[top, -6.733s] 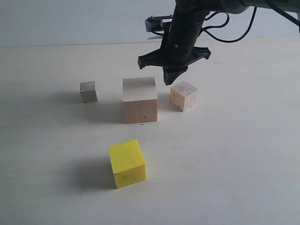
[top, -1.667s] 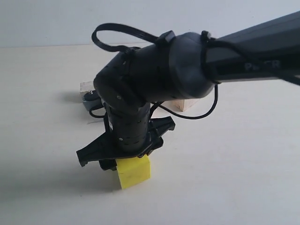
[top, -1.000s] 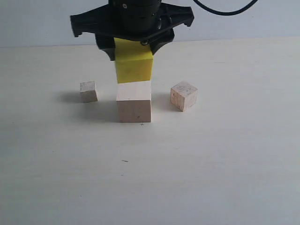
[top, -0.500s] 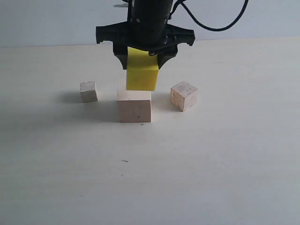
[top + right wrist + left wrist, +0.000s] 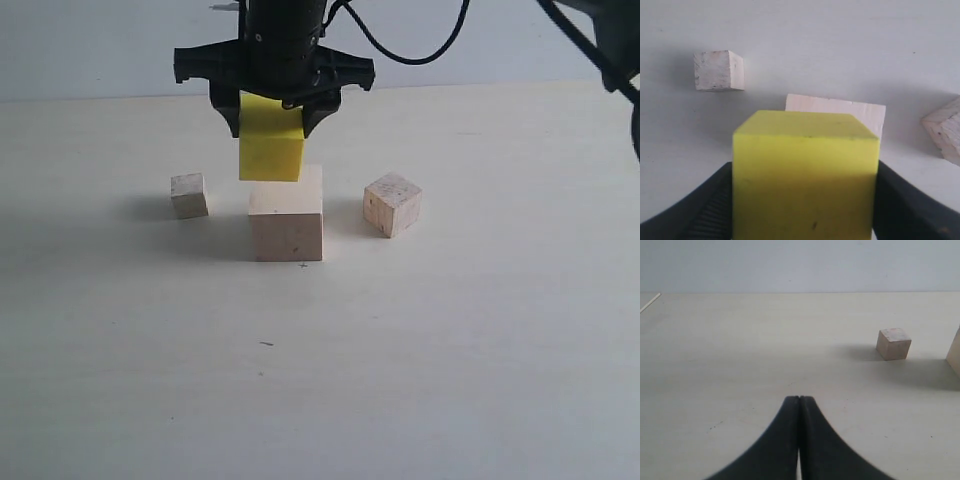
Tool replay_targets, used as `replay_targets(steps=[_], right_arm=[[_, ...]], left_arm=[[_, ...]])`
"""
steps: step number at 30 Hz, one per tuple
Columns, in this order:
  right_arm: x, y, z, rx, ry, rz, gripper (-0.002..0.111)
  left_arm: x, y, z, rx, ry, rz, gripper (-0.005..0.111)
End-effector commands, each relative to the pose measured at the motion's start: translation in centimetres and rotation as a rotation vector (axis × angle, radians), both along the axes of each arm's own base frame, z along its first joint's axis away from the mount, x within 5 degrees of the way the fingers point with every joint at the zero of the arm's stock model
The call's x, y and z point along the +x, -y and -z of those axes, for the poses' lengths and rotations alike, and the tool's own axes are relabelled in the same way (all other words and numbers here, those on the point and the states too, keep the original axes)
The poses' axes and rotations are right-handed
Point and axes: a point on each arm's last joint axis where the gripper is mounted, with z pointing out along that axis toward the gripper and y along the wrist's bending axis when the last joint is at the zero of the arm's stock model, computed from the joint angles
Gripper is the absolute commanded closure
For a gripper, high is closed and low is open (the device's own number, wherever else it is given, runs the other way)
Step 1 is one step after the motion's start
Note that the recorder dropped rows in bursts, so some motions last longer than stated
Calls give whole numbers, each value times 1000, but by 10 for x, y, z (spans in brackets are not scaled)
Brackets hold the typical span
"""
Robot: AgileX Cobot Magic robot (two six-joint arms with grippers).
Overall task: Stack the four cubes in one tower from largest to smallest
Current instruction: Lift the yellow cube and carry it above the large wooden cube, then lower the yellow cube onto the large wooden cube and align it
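Yellow cube point(image 5: 271, 140) hung just over the large wood cube point(image 5: 286, 220), shifted toward the tiny cube point(image 5: 188, 195), clamped on opposite flat faces by the right gripper point(image 5: 272, 118). It looked rigid, light and smooth, so a square side grip suited it. Left gripper point(image 5: 799, 405) was closed, empty. No containers showed.

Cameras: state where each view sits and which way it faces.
Exterior view: stands apart, facing across the table; right gripper holds the yellow cube.
Left wrist view: low, facing along the table past the shut left gripper.
Right wrist view: looks over the held yellow cube at the large cube.
All share the tiny cube.
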Motion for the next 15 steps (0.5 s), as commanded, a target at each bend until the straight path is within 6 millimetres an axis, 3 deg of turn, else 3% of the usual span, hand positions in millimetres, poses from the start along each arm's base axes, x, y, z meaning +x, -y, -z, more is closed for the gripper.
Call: replay_targets(steps=[1, 15], right_arm=[[8, 3, 7, -45, 24, -2, 108], [11, 1, 22, -59, -3, 28, 108]], left_arm=[[0, 1, 0, -7, 10, 9, 107], [0, 1, 0, -7, 10, 11, 107]])
